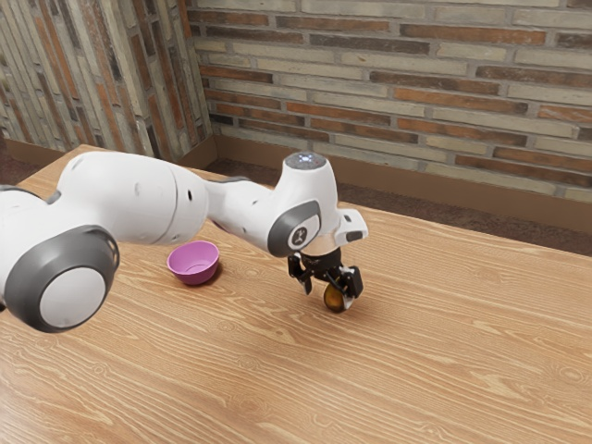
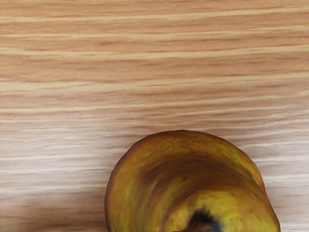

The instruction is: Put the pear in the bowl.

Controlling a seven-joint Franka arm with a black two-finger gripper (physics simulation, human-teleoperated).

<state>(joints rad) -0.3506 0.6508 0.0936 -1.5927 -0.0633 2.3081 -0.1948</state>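
Pear (image 1: 334, 297) on the tabletop (image 1: 444, 351), taken as the landmark for all that follows. Skin golden brown in the exterior view; seen from the wrist, mottled yellow and brown with a ruddy edge, the dark stem end (image 2: 203, 223) facing up toward the camera, pale wood grain running past the fruit. Directly over the pear: the black gripper (image 1: 327, 295), pointing down, fingers spread well apart and straddling the fruit. Pear sits closer to the finger on the exterior view's right; a gap shows between it and the other finger, so nothing is gripped. Whether the nearer finger touches the skin, cannot tell. Above the pear and gripper, the white wrist of the arm (image 1: 139, 199), grey-trimmed; the rest of the arm reaches back from there to the exterior view's left, its big rounded joint nearest the camera. Well apart from the pear, toward the exterior view's left and a little farther from the camera: the bowl (image 1: 193, 265), magenta, upright on the same wood, its inside partly visible. Farthest out, beyond the pear and past the table's far edge, a strip of dark floor (image 1: 462, 211), then a wall (image 1: 444, 83) of mixed tan, grey and orange brick.
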